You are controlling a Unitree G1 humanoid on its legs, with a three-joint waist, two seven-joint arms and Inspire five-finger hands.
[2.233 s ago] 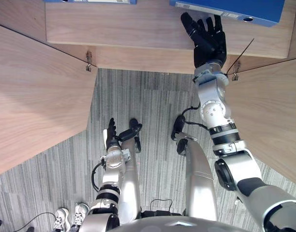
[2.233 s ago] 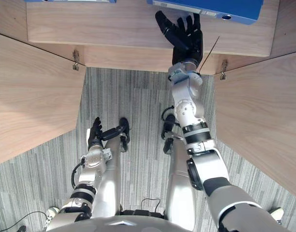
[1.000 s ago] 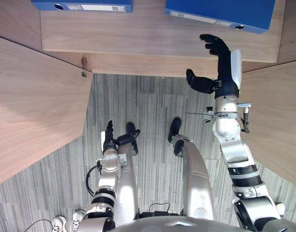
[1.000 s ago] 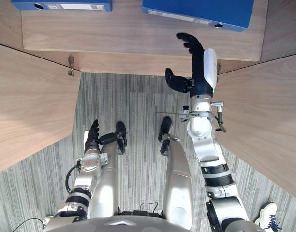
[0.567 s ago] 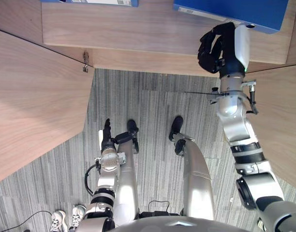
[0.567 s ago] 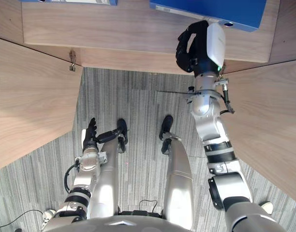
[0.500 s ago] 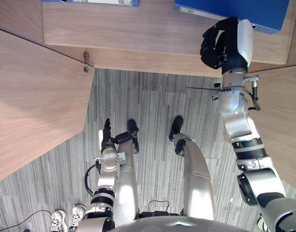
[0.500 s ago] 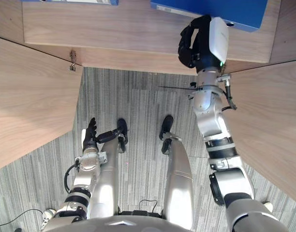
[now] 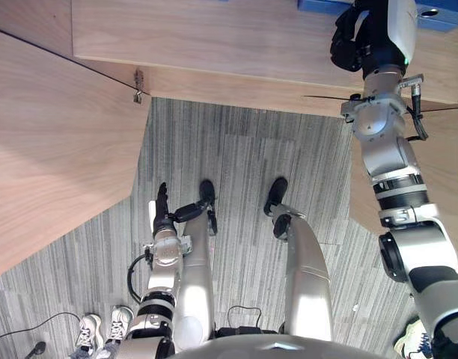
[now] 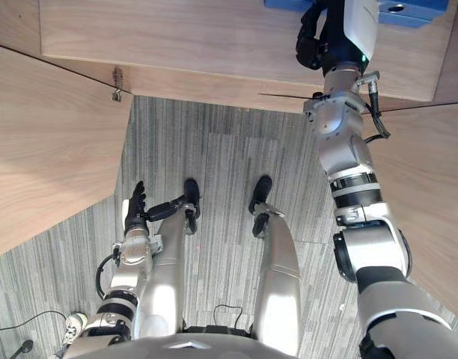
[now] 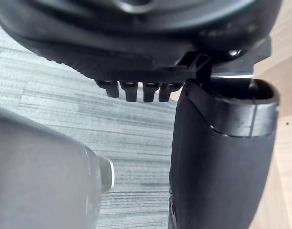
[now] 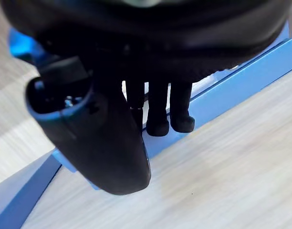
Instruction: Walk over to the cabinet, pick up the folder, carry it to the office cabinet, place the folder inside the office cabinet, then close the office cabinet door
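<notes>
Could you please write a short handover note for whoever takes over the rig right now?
Right hand: raised, fingers curled, against the near edge of the blue folder; not visibly gripping it.
Left hand: open, idle, low at the robot's side.
Done: the folder lies on the office cabinet shelf.
Left: draw that raised hand back, then close the left door and the right door, both wide open.
</notes>
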